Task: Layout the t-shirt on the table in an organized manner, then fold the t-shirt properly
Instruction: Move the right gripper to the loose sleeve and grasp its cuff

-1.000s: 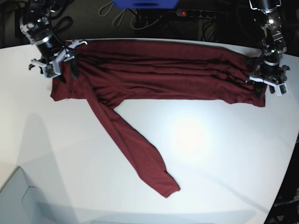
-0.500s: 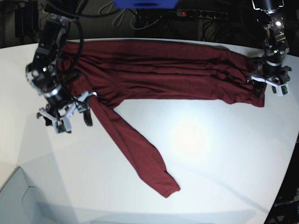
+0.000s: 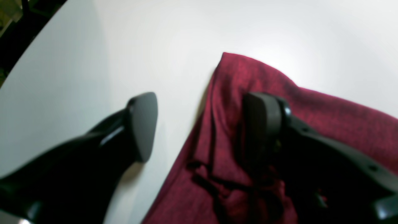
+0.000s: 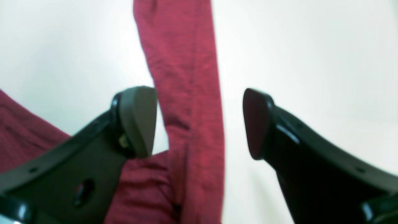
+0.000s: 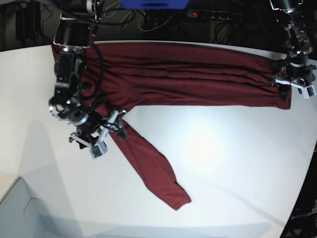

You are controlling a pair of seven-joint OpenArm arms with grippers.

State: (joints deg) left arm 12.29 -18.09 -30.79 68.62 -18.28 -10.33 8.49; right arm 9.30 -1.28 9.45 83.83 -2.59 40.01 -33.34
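The dark red t-shirt [image 5: 188,74] lies stretched in a long band across the far side of the white table [image 5: 237,163]. One sleeve [image 5: 148,163] runs diagonally toward the front. My right gripper [image 5: 106,133] hovers open over the top of that sleeve. In the right wrist view the sleeve [image 4: 183,62] passes between the spread fingers [image 4: 138,121], nearer the left one, and the right gripper [image 4: 199,123] pinches nothing. My left gripper [image 5: 296,85] is at the shirt's far right end. There the left gripper [image 3: 202,124] is open, with one finger [image 3: 264,124] over the cloth [image 3: 248,77] and the other over bare table.
Behind the table's far edge is dark space with a power strip [image 5: 213,15], cables and a blue object [image 5: 153,4]. The table's curved edge [image 5: 309,163] drops off at the right. A pale grey surface [image 5: 20,213] sits at the bottom left corner.
My right arm left the shirt's far left corner, swung toward the front over the sleeve's top, and opened wide. The left gripper drew the right end slightly outward, straightening the band.
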